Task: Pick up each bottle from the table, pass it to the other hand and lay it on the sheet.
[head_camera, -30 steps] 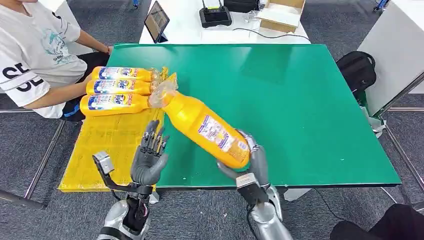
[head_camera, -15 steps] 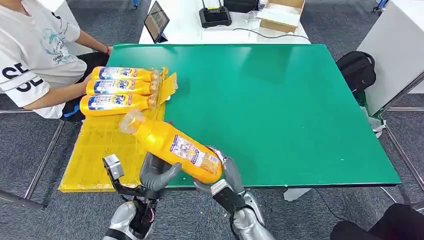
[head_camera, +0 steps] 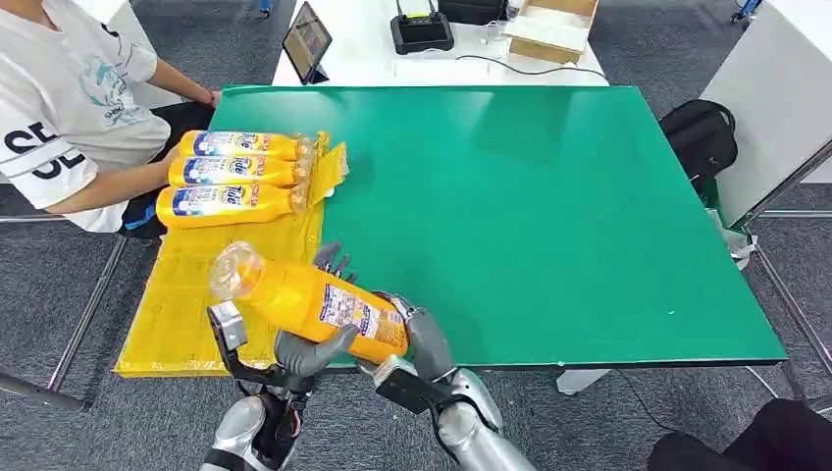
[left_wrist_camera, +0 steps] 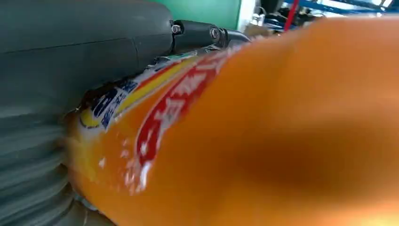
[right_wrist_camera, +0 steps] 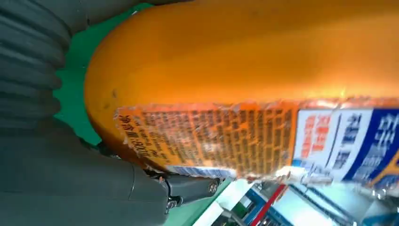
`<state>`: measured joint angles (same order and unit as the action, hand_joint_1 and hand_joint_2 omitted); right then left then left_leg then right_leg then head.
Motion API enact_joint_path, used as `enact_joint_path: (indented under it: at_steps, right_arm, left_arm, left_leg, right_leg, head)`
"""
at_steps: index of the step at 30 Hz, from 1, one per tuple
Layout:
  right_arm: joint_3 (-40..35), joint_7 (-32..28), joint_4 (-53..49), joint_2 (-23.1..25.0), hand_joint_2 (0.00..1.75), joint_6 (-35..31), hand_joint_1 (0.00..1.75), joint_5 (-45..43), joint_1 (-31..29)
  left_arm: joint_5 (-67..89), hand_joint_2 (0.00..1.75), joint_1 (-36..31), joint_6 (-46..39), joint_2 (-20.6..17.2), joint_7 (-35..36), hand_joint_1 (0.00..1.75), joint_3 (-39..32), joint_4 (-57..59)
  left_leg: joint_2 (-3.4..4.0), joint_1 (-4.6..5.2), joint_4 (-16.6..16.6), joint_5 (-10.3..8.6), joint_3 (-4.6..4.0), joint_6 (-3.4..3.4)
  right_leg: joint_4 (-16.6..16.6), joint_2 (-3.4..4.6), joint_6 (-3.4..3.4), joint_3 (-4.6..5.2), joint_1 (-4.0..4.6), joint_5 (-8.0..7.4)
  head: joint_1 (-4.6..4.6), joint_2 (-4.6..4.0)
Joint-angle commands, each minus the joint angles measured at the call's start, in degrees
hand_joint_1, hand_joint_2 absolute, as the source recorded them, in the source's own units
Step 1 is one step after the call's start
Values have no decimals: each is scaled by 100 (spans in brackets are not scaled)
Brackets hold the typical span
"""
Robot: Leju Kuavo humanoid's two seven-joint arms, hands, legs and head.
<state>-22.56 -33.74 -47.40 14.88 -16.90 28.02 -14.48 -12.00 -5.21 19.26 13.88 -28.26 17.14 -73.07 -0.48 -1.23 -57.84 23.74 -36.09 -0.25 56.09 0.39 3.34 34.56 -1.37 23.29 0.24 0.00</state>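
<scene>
Orange plastic catches the eye first: a bottle [head_camera: 309,304] with a clear cap is held in the air over the near edge of the green table [head_camera: 549,216], lying almost level, cap end pointing left and a little away over the yellow sheet [head_camera: 211,285]. Both robot hands are on it. The right hand [head_camera: 417,339] clasps the base end, its fingers wrapped round the bottom of the bottle. The left hand [head_camera: 309,348] cups the body from below, thumb on the near side and fingertips poking up behind the far side. From the left wrist camera the label sits pressed right against that hand's grey cover [left_wrist_camera: 56,94]; from the right wrist camera the printed back label lies against the right hand's thumb [right_wrist_camera: 70,188].

Further back on the sheet three more orange bottles [head_camera: 235,172] lie side by side, caps pointing right, the nearest one well apart from the held bottle. A person in a white shirt [head_camera: 69,98] sits at the far left, one forearm close beside those bottles. Beyond the green table stands a white table [head_camera: 373,54] with a tablet [head_camera: 309,41], a black device [head_camera: 422,29] and a cardboard box [head_camera: 554,27]. A black bag [head_camera: 702,137] rests on the floor at the right
</scene>
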Motion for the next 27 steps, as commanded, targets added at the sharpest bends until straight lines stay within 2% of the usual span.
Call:
enact_joint_path:
  at_steps: [1,2,7,10,11,13,24,27]
  right_arm:
    - [-996,190,1143,52,175,29,175,436,-392]
    - [-999,190,1151,49,175,33,175,436,-381]
    - [-1055,229,1214,34,175,65,175,474,-397]
    - [-1067,239,1263,29,175,97,175,446,-402]
    - [-1069,250,1271,33,175,93,175,432,-403]
    - [-1083,266,1284,35,175,114,175,436,-413]
    - [-1120,309,1325,0,175,131,175,416,-429]
    - [-1118,316,1331,-6,175,142,175,410,-438]
  left_arm:
    - [152,175,-453,-25,-110,143,0,291,785]
    - [152,175,-452,-26,-114,143,0,288,788]
    - [178,175,-475,-83,-96,132,0,245,833]
    - [292,175,-476,-236,-84,75,0,189,810]
    - [371,175,-473,-380,-63,37,16,152,784]
    - [324,175,-481,-403,-31,35,175,93,773]
    - [-190,175,-493,-388,95,34,175,-192,574]
    - [-179,175,-504,-438,96,26,175,-194,567]
  left_leg:
    - [0,-5,5,15,46,8]
    - [-2,-3,5,6,24,5]
    - [-6,-4,4,16,44,10]
    - [-8,-3,3,5,17,4]
    - [-10,-4,2,10,30,6]
    - [-10,-3,3,8,27,6]
    - [-10,-2,2,1,7,4]
    - [-17,-5,-1,10,26,7]
  right_leg:
    - [-7,-10,-24,-48,11,15]
    - [-7,-9,-14,-26,6,7]
    - [-7,-16,-21,-49,9,18]
    - [-5,-14,-12,-21,5,8]
    - [-5,-19,-19,-35,8,13]
    - [-5,-18,-18,-31,8,12]
    - [-3,-16,-9,-9,3,6]
    - [-3,-27,-18,-32,9,16]
  head:
    - [-2,0]
    - [0,0]
    - [2,0]
    - [2,0]
    - [2,0]
    - [2,0]
    - [2,0]
    - [2,0]
